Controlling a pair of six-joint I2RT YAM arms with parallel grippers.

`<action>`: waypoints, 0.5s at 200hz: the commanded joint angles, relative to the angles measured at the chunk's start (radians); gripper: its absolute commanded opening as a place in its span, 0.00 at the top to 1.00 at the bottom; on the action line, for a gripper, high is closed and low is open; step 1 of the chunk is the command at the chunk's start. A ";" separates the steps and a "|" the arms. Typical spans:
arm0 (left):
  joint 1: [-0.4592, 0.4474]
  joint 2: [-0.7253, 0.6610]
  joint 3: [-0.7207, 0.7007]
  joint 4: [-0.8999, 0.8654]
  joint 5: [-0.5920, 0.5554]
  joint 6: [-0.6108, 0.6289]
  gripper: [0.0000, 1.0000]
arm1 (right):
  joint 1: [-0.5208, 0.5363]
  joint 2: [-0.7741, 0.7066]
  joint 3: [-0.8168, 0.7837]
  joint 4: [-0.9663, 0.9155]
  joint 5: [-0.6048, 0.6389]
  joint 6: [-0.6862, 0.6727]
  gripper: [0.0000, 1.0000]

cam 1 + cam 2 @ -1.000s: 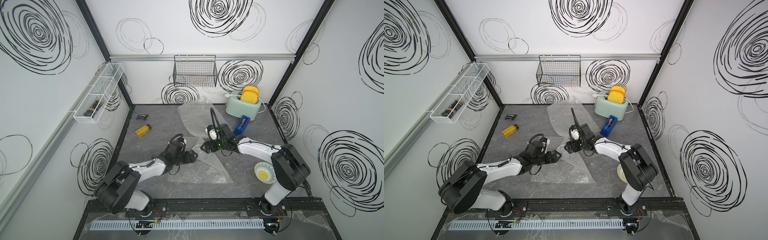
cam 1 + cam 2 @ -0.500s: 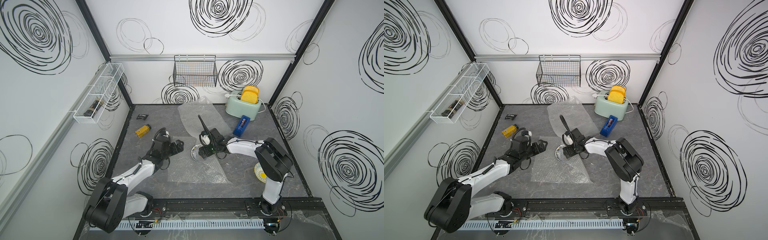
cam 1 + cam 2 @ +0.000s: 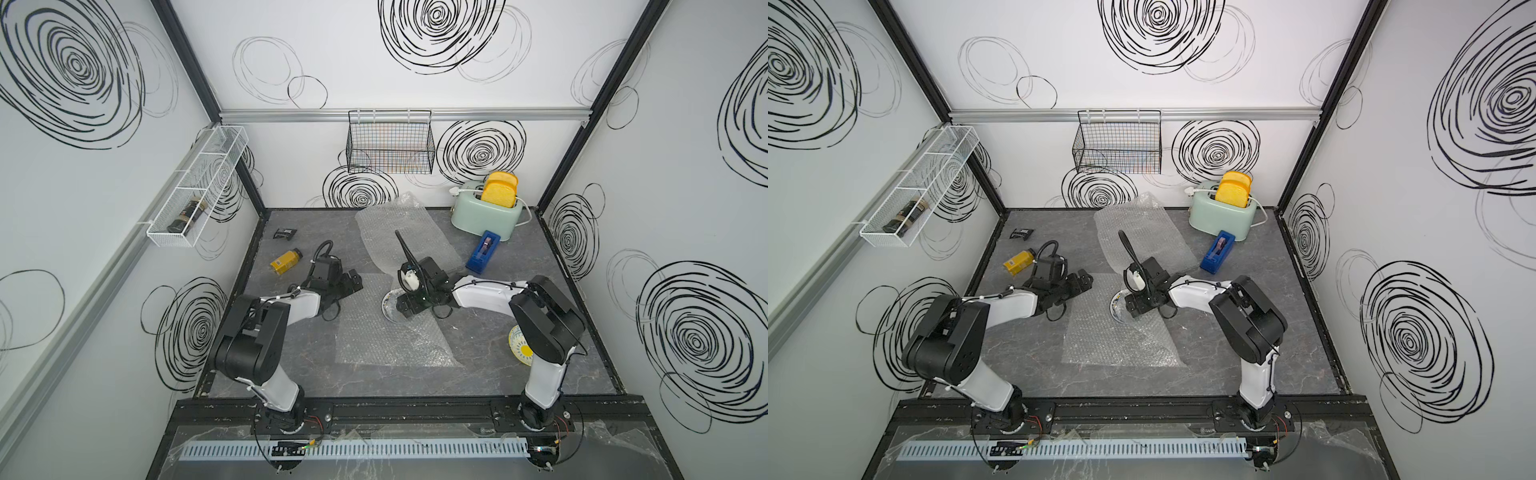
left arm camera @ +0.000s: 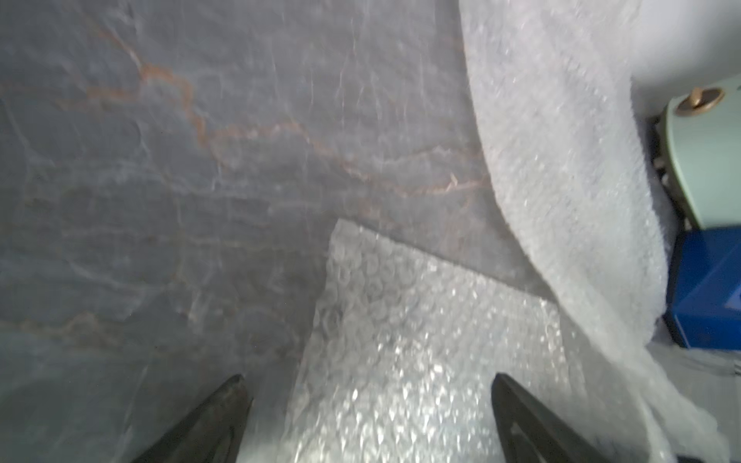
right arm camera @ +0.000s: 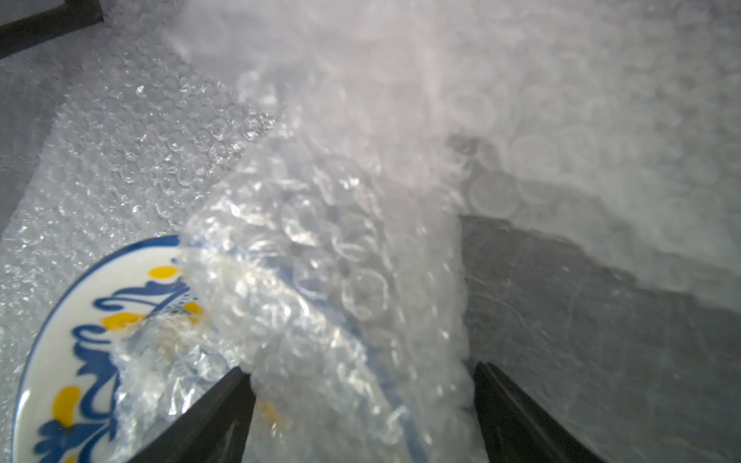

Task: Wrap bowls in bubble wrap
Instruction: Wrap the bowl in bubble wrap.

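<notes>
Right now the right gripper (image 5: 363, 373) hangs with its jaws spread wide and released over the white round ceramic bowl with a blue patterned rim (image 5: 80, 320). A raised fold of clear, crinkly bubble wrap (image 5: 341, 260) lies between its fingers. The bowl rests on a flat sheet (image 3: 365, 336) mid-surface. The left gripper (image 4: 367, 381), likewise released, hovers at that sheet's far left corner. The pale bowl with a yellow sun centre (image 3: 519, 347) sits near the right edge of the grey marbled surface (image 3: 478, 374). The yellow bottle (image 3: 284, 262) has print too small to read.
</notes>
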 commanded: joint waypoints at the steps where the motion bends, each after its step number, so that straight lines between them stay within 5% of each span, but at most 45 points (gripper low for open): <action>1: 0.025 0.049 0.029 0.029 0.028 0.010 0.07 | 0.008 -0.024 -0.016 0.005 -0.004 -0.020 0.10; 32: 0.032 0.102 0.057 0.068 0.051 0.024 0.15 | 0.008 -0.024 -0.017 0.004 -0.008 -0.018 0.10; 100: 0.046 0.135 0.060 0.168 0.156 0.034 0.70 | 0.006 -0.026 -0.028 0.005 -0.011 -0.016 0.10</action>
